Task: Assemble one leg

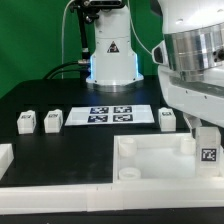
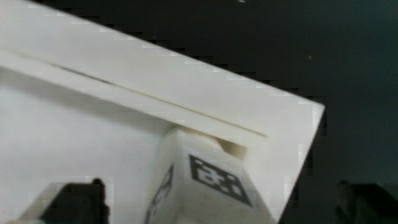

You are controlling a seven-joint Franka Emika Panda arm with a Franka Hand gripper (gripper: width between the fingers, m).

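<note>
The exterior view shows much of the black table [image 1: 40, 95], and the wrist view shows only a small bit of it up close. On the table I count four small white block legs with black-and-white square tags. Two stand side by side near the exterior view's left [image 1: 26, 121] [image 1: 52, 119], one stands near the right [image 1: 168, 118], and one leg [image 1: 208, 150] stands upright at the corner of the big white square tray-like part [image 1: 150, 160]. The robot's two-finger gripper [image 1: 207, 128] is open around that leg. The wrist view shows this leg [image 2: 210, 178] up close, tag facing us, right against the tray part's raised edge [image 2: 178, 100], with the dark fingertips [image 2: 71, 205] on either side. Only the exterior view shows the flat white marker board [image 1: 112, 113], lying between the loose legs. There is one tray part and one marker board.
</note>
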